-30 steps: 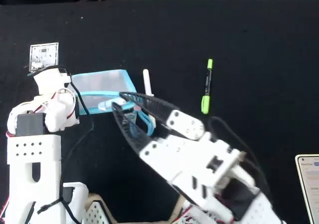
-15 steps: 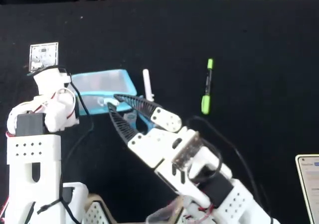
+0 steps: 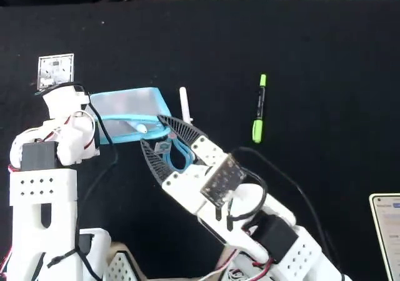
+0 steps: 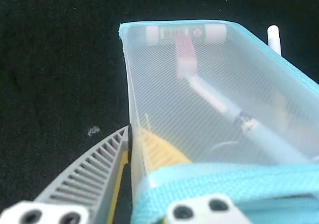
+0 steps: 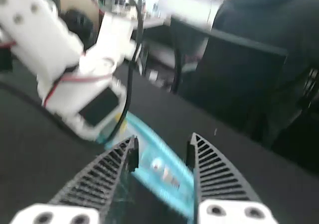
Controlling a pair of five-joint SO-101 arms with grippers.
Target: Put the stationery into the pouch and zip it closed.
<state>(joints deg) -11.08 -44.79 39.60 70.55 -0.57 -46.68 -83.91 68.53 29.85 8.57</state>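
A translucent blue pouch (image 3: 128, 109) lies left of centre, and my left gripper (image 3: 92, 115) is shut on its left end. In the left wrist view the grey finger (image 4: 94, 171) presses the pouch wall (image 4: 199, 109), with a pen and other small items showing through it. My right gripper (image 3: 164, 145) stands open at the pouch's near right corner, its fingers either side of a blue loop (image 3: 180, 157). The right wrist view has the teal pouch edge (image 5: 159, 167) between the open fingers of the right gripper (image 5: 162, 144). A white pen (image 3: 185, 103) and a green marker (image 3: 258, 109) lie on the table.
The table (image 3: 312, 50) is covered in black cloth. A small white card (image 3: 55, 70) lies at the far left behind the left arm. A phone (image 3: 389, 228) rests at the right edge. The white pen lies just right of the pouch; the marker lies apart.
The right arm has rolled its wrist and come down, opening its shut gripper at the pouch's near right corner. The left arm and pouch stayed put.
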